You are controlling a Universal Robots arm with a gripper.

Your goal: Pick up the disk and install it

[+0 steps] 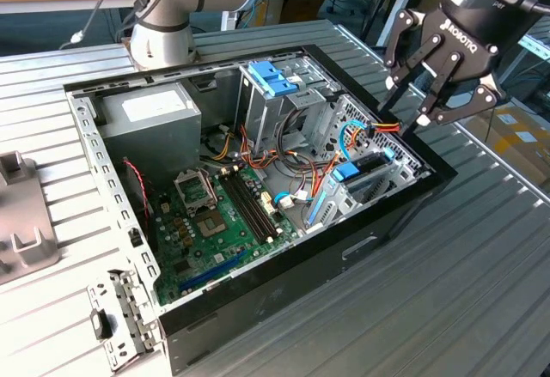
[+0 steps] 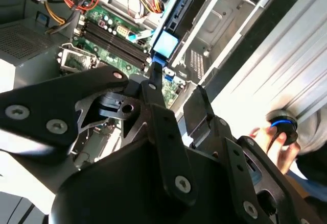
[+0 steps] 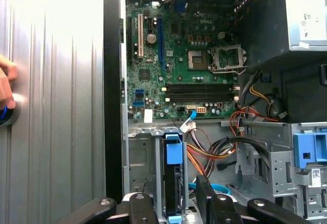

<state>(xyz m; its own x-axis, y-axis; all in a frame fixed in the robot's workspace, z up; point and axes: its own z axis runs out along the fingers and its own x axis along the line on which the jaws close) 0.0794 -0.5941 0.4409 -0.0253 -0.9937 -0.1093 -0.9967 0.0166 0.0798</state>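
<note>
The gripper (image 1: 440, 85), black with jointed metal fingers, is seen in the exterior view above the case's edge at that view's right; its fingers are partly open and nothing is held between them. The open computer case (image 1: 404, 209), black-walled with a grey sheet-metal interior, lies on a ribbed grey metal table (image 1: 464, 291). The disk (image 3: 174, 178) is seen in the first wrist view standing on edge in a narrow slot of the grey metal drive cage, its dark body framed by a light-blue plastic bracket; in the exterior view the same blue-trimmed disk (image 1: 347, 173) sits in the cage just below the gripper, and in the second wrist view its blue tab (image 2: 165, 44) shows beyond the black finger links. A green motherboard (image 1: 219, 222) with long black memory slots covers the case floor. A boxy grey power supply (image 1: 155, 111) fills the far corner. A blue plastic piece (image 1: 269, 76) with two paddle tabs rests atop the rear cage. Red, yellow and orange wires (image 3: 214, 155) run beside the disk. A person's hand (image 2: 273, 145) rests by a round blue-ringed object on the table.
</note>
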